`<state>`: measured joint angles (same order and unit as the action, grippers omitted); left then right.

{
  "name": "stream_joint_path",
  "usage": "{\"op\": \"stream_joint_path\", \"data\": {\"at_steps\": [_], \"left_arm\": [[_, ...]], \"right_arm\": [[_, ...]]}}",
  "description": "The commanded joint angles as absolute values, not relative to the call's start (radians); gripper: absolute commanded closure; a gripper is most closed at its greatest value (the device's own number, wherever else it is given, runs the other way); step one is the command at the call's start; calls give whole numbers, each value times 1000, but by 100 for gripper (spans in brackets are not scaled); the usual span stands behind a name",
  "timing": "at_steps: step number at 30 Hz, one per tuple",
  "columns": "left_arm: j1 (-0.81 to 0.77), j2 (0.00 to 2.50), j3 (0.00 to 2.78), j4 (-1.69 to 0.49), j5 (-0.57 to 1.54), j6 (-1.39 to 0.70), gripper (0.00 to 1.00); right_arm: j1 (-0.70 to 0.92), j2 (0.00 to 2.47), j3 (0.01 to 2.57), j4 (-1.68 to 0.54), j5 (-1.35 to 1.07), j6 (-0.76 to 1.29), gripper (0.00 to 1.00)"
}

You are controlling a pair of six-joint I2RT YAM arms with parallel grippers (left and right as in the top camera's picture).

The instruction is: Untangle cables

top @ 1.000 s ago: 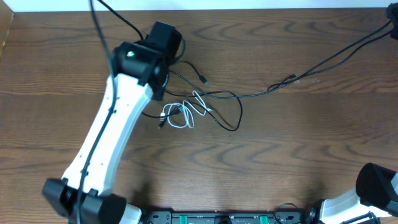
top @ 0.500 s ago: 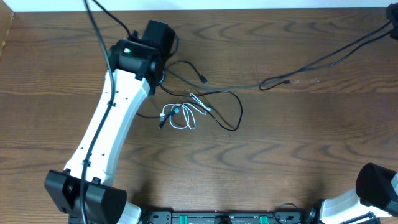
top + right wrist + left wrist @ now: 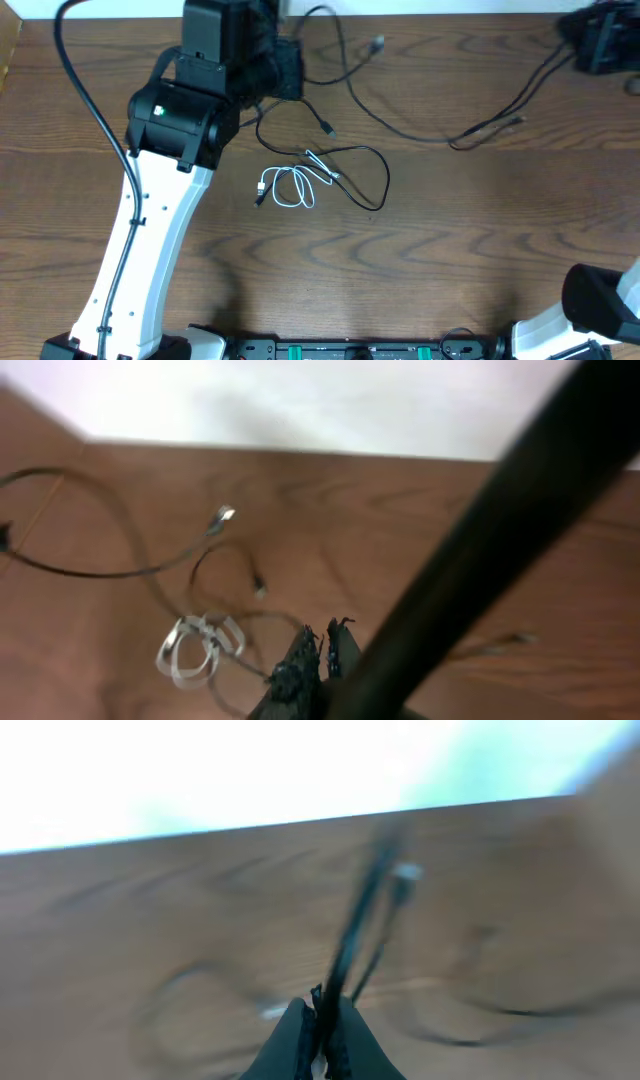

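Overhead view shows three cables on the brown wooden table (image 3: pixel 480 250): two black and one white. The white cable (image 3: pixel 290 187) lies coiled in a small bundle near the middle of the table. The looped black cable (image 3: pixel 385 178) swings around the bundle's right side in a wide curve, crossing it at the top, with one small plug end lying a little farther back. The long black cable (image 3: pixel 400 128) arcs up beside the left arm at the far edge, drops to the wood and runs off toward the far right corner, where a dark blurred shape sits. One silvery plug (image 3: pixel 377 42) dangles in the air beside the left gripper; which cable it ends I cannot tell. In the left wrist view the left gripper (image 3: pixel 320 1020) has its two fingertips pinched on a black cable that rises straight out from between them. In the right wrist view the right gripper (image 3: pixel 318 650) has its fingertips pressed together above the table; whether a cable sits between them I cannot tell.
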<state>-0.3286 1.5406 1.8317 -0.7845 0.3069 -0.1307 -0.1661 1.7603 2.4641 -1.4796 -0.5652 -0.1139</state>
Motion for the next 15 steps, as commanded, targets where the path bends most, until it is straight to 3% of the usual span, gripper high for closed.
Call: {"op": "stream_joint_path", "data": {"at_steps": [1,6,15], "left_arm": [[-327,1581,1839,-758,650,-140,93],[-327,1615,1839,-712,807,-149,93],[-395,1664,1839,-591,815,-206,92]], "right_arm": [[-100,1755,2424,-1484,-639,-208,99],[-9,1755,2350,-1454,-711,-252,99],[-10,1755,2307,-1399,-710,-195,99]]}}
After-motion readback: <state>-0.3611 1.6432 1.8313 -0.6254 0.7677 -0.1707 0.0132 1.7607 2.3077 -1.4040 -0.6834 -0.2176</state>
